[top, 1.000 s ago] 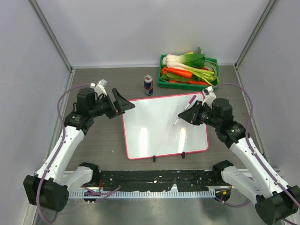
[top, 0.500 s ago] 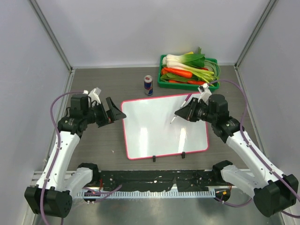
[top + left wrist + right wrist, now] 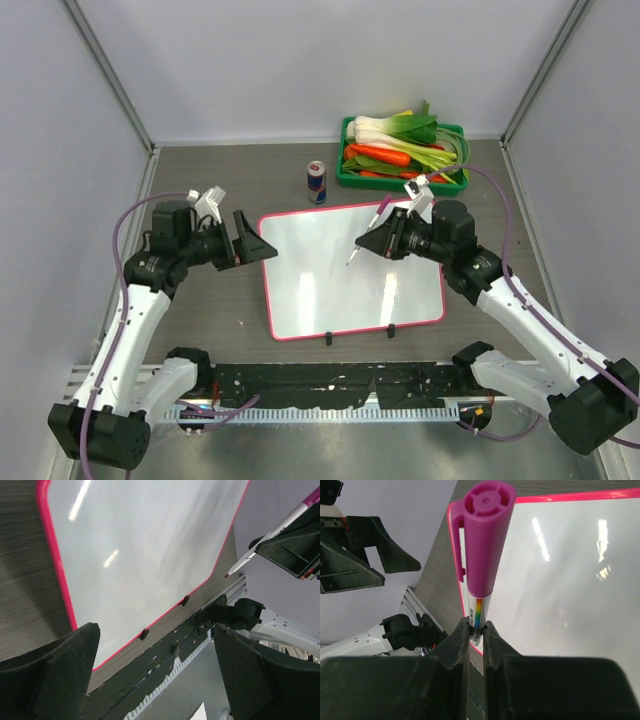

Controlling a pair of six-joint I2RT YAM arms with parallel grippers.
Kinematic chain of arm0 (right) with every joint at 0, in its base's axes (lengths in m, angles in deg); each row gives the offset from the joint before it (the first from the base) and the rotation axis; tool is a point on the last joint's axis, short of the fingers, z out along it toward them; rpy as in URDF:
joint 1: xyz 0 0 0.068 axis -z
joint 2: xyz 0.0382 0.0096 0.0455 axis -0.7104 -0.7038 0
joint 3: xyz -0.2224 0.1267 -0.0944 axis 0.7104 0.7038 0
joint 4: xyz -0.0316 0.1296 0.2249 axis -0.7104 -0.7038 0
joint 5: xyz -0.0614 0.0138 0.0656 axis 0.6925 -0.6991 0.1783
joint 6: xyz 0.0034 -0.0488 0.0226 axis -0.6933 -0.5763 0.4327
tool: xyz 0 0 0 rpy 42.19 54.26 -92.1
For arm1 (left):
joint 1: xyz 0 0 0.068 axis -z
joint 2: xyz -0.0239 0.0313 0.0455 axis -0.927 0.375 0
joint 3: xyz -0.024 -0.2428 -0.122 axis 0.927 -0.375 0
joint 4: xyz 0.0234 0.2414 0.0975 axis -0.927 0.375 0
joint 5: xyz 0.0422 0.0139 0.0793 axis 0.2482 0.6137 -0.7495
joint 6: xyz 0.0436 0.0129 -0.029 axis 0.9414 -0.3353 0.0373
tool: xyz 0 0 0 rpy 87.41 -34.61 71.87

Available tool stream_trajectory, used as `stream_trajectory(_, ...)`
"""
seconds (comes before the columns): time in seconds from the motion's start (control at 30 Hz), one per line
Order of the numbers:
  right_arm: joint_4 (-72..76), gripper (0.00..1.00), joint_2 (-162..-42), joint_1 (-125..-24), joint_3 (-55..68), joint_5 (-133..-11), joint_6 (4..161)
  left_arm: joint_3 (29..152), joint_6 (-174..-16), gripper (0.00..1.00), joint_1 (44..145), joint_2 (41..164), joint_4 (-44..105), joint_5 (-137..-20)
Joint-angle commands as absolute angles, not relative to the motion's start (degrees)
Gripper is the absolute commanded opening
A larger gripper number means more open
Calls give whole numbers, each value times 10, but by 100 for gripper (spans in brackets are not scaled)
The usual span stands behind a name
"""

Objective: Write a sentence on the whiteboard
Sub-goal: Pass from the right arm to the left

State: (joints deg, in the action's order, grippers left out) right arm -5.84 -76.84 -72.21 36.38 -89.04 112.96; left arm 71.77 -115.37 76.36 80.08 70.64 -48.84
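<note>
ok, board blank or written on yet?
Blank. The whiteboard shows only glare in all three views, no ink. The marker is clamped in the right gripper; whether its tip touches the board, cannot tell.

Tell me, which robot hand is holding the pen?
The right gripper: its jaws pinch the pink marker over the whiteboard. The left gripper is open, holding nothing.

Glossy whiteboard [image 3: 330, 270], matt wood-grain table [image 3: 220, 300]
</note>
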Motion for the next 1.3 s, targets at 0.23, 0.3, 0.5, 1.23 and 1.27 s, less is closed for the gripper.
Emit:
stream_trajectory(0.23, -8, 1, -753, -749, 351, -866, 1148, 710, -1209, 99, 898, 815, 601, -507)
stream_trajectory(0.3, -9, 2, -751, -749, 351, -864, 1146, 712, -1217, 98, 918, 822, 591, -514)
stream_trajectory(0.5, -10, 1, -749, -748, 354, -862, 1146, 702, -1243, 98, 945, 827, 544, -515)
stream_trajectory(1.23, -1, 1, -746, -749, 355, -861, 1145, 693, -1270, 96, 997, 853, 494, -525)
stream_trajectory(1.27, 1, 1, -748, -749, 354, -861, 1146, 694, -1270, 96, 999, 854, 493, -525)
